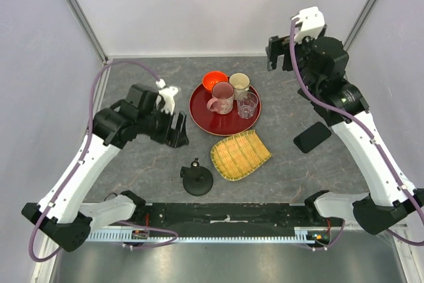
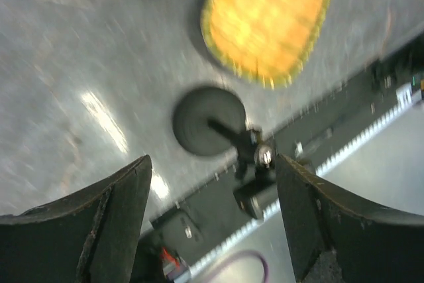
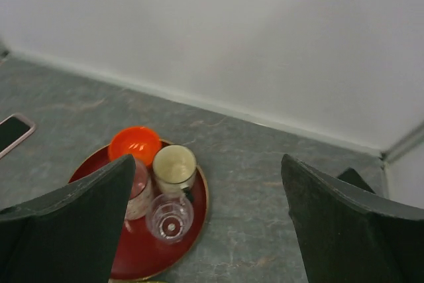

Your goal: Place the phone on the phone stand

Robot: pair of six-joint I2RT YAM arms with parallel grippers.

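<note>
The dark phone [image 1: 312,137] lies flat on the grey table at the right. The black phone stand [image 1: 197,178], a round base with a short arm, stands near the front middle and shows blurred in the left wrist view [image 2: 209,120]. My left gripper [image 1: 177,129] is open and empty, above the table to the left of and behind the stand [image 2: 212,217]. My right gripper [image 1: 273,53] is open and empty, raised high at the back right, well away from the phone [image 3: 205,230].
A red round tray [image 1: 199,109] in the middle holds an orange bowl [image 1: 214,82], a beige cup [image 1: 239,84], a pink mug [image 1: 222,97] and a clear glass [image 1: 247,105]. A woven bamboo tray [image 1: 240,155] lies between the stand and the phone. White walls enclose the table.
</note>
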